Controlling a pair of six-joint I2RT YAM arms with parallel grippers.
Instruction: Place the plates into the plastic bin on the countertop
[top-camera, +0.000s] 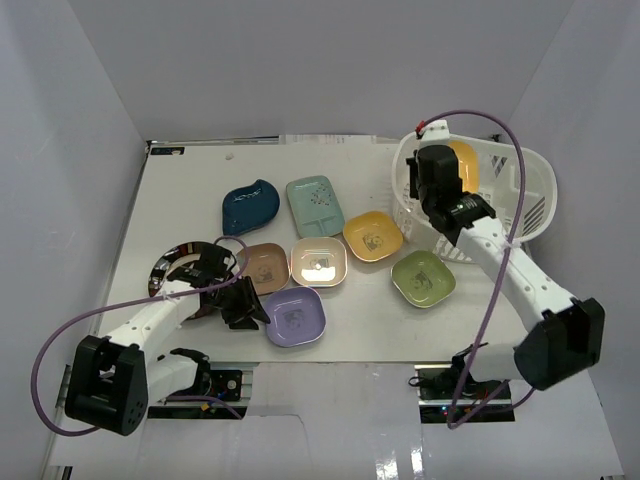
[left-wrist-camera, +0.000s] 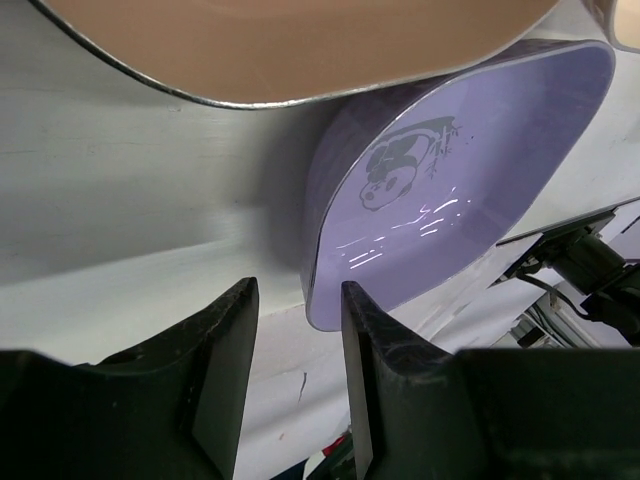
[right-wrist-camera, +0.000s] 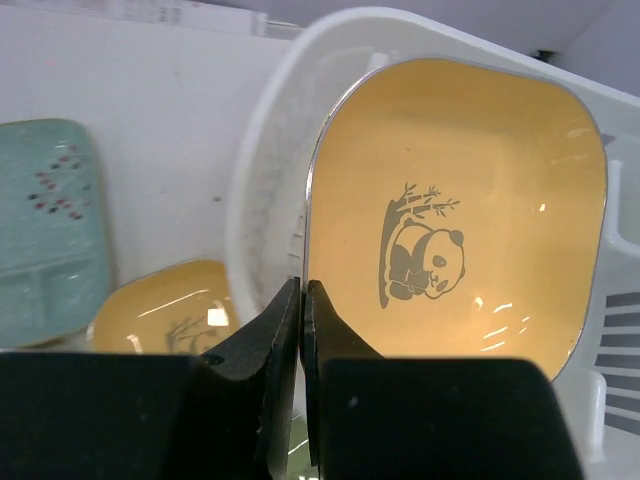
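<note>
My right gripper (top-camera: 447, 172) is shut on the rim of a yellow panda plate (top-camera: 465, 160) and holds it upright inside the white plastic bin (top-camera: 532, 212). In the right wrist view the gripper (right-wrist-camera: 301, 290) pinches the plate's (right-wrist-camera: 460, 200) left edge by the bin wall (right-wrist-camera: 265, 190). My left gripper (top-camera: 250, 306) is open and low on the countertop (top-camera: 180, 190), just left of the lavender plate (top-camera: 295, 316). In the left wrist view the gripper (left-wrist-camera: 298, 300) is empty, and the lavender plate's (left-wrist-camera: 450, 170) near corner lies at the right fingertip (left-wrist-camera: 352, 300).
On the countertop lie a teal leaf plate (top-camera: 250, 207), pale green rectangular plate (top-camera: 315, 205), second yellow plate (top-camera: 373, 236), cream plate (top-camera: 318, 262), pink-tan plate (top-camera: 262, 267), green plate (top-camera: 423, 278) and a round dark-rimmed plate (top-camera: 170, 265) partly under my left arm.
</note>
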